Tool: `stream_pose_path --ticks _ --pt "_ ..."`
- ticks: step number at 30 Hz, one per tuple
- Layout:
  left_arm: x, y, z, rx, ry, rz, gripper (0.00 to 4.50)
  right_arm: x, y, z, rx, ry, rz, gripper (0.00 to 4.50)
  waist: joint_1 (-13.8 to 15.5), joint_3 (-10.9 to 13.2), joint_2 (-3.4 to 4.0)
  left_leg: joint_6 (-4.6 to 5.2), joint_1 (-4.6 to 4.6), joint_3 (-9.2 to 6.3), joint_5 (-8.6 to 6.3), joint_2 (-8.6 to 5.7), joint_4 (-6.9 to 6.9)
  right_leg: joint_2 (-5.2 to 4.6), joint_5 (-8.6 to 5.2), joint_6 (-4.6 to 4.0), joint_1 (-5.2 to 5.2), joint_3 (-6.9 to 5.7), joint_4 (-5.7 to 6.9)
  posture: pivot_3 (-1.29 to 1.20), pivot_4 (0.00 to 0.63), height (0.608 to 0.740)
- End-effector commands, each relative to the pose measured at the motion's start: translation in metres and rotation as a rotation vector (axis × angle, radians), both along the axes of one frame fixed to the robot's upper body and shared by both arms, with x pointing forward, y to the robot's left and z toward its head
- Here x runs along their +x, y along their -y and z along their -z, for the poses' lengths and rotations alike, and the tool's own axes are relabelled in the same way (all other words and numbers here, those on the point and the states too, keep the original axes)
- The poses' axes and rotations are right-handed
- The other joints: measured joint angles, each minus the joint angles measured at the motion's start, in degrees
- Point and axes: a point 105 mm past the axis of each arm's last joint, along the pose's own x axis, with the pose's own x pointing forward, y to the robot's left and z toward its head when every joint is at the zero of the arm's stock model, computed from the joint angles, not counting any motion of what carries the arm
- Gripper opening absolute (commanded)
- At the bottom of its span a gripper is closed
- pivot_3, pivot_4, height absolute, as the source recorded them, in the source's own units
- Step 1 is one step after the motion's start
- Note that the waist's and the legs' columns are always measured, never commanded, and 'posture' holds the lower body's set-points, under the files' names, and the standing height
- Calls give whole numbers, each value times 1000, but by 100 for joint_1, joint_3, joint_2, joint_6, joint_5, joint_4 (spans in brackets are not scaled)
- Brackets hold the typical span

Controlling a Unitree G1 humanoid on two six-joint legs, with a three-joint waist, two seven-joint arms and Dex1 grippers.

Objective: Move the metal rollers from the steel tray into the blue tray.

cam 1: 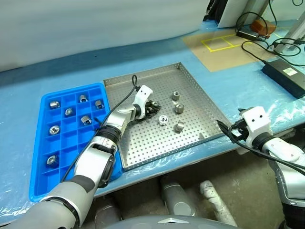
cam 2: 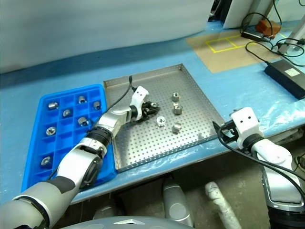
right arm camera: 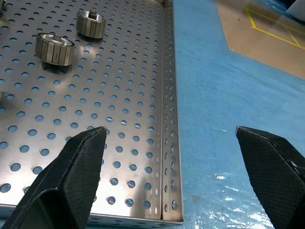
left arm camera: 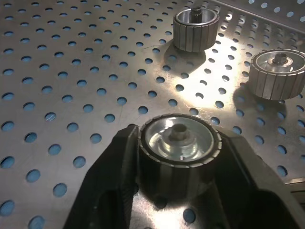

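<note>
Metal rollers (left arm camera: 178, 148): shiny, ribbed, hollow-centred; one pinched in left tool (left arm camera: 178, 191), right tool (right arm camera: 174, 143) spread.

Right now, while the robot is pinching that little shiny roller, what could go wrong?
1. The left gripper is shut on one metal roller by its ribbed round side, so it might slip out on the way to the blue tray.
2. Other rollers stand close by on the steel tray; lifting carelessly could knock them rolling.
</note>
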Motion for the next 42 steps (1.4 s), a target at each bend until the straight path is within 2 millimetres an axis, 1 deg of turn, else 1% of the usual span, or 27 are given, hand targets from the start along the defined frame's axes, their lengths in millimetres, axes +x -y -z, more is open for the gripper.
stream_pose_path --ticks 1,3,4,5,7,9,10,12,14,15,16,17,20,22,24,27,30,33,37,41,42 --pt "-2 5 -22 -138 -7 21 1720 6 -6 -11 -23 39 -38 4500 15 0 0 0 0 0 0 -2 0 -5 0 0 0 -3 0 -607 150 740" --pt "-5 8 -36 -217 4 49 1720 10 -13 -12 -16 44 -64 4500 39 1 0 2 -2 0 -1 -6 0 -13 0 0 0 -9 0 -582 150 740" --pt "-4 7 -49 -273 28 41 1720 13 -19 -15 -2 51 -90 4500 48 1 0 4 -4 0 -2 -8 -1 -17 0 -1 0 -12 0 -567 150 740" --pt "-4 4 -57 -310 44 33 1720 16 -24 -16 6 55 -108 4500 49 2 1 5 -5 0 -3 -8 -1 -19 1 -1 1 -14 1 -548 150 740" --pt "-3 -10 -74 -341 113 -19 1720 25 -41 -24 71 79 -178 4500 61 3 0 7 -5 0 -4 -15 -1 -31 4 -7 1 -20 4 -476 150 740" --pt "-6 -25 -81 -348 147 -65 1720 35 -60 -28 127 83 -259 4500 69 3 0 9 3 0 -4 -16 -3 -41 21 -34 3 -32 11 -405 150 740" --pt "-8 -30 -83 -350 153 -77 1720 39 -67 -29 140 81 -284 4500 83 2 1 9 2 0 -4 -17 -2 -51 21 -35 4 -45 16 -365 150 740" --pt "-17 -42 -89 -346 189 -105 1720 50 -88 -29 162 65 -379 4500 149 1 2 9 6 -3 -4 -14 -6 -61 22 -36 6 -68 21 -272 150 740" --pt "-29 -54 -94 -322 235 -128 1720 60 -109 -29 177 50 -468 4500 288 3 5 8 4 -7 -3 -7 -6 -69 28 -46 6 -98 23 -198 150 740" --pt "-36 -60 -95 -304 258 -142 1720 64 -118 -30 185 43 -510 4500 363 5 6 7 1 -10 -1 -1 -7 -70 29 -48 6 -109 24 -120 150 740" --pt "-43 -67 -94 -285 275 -162 1720 68 -127 -29 186 34 -548 4500 540 6 9 7 0 -11 -1 1 -7 -69 29 -49 6 -112 24 -94 150 740" --pt "-51 -75 -92 -266 290 -193 1720 72 -136 -27 179 23 -591 4500 635 6 9 10 0 -10 4 6 -11 -69 30 -51 5 -115 25 -43 150 740" --pt "-69 -94 -89 -231 316 -289 1720 80 -156 -24 163 0 -691 4500 1119 9 13 12 5 -6 14 16 -27 -69 23 -65 4 -120 27 86 150 740" --pt "-81 -107 -89 -240 327 -369 1720 86 -168 -23 150 -8 -749 4500 1461 12 17 10 7 -5 17 19 -37 -69 14 -78 3 -122 30 137 150 740" --pt "-90 -116 -88 -236 329 -424 1720 91 -177 -24 145 -8 -790 4500 1792 16 24 3 8 -2 18 18 -43 -69 7 -91 3 -121 33 190 150 740" --pt "-99 -122 -82 -198 323 -470 1720 96 -189 -24 152 -9 -837 4500 2131 19 27 -13 7 -1 11 13 -44 -73 2 -99 6 -118 35 251 150 740" --pt "-105 -125 -78 -182 314 -496 1720 96 -201 -22 155 -13 -880 4500 2307 19 26 -18 9 -1 11 10 -40 -77 2 -99 10 -118 41 280 150 740" --pt "-108 -126 -72 -168 304 -510 1720 95 -207 -20 155 -15 -907 4500 2352 20 26 -32 15 -5 18 11 -40 -77 1 -98 8 -118 58 287 150 740" --pt "-107 -131 -65 -141 287 -537 1720 95 -207 -19 153 -14 -910 4500 2377 21 26 -55 28 -16 32 19 -44 -76 1 -96 4 -115 88 279 150 740" --pt "-99 -140 -52 -66 241 -574 1720 97 -200 -20 152 -6 -887 4500 2380 21 25 -91 55 -21 55 22 -76 -70 -1 -93 4 -111 106 250 150 740" --pt "-97 -142 -50 -54 233 -588 2070 97 -199 -20 152 -4 -882 4500 2380 21 26 -98 60 -22 59 24 -82 -68 -2 -92 4 -111 108 240 150 740"
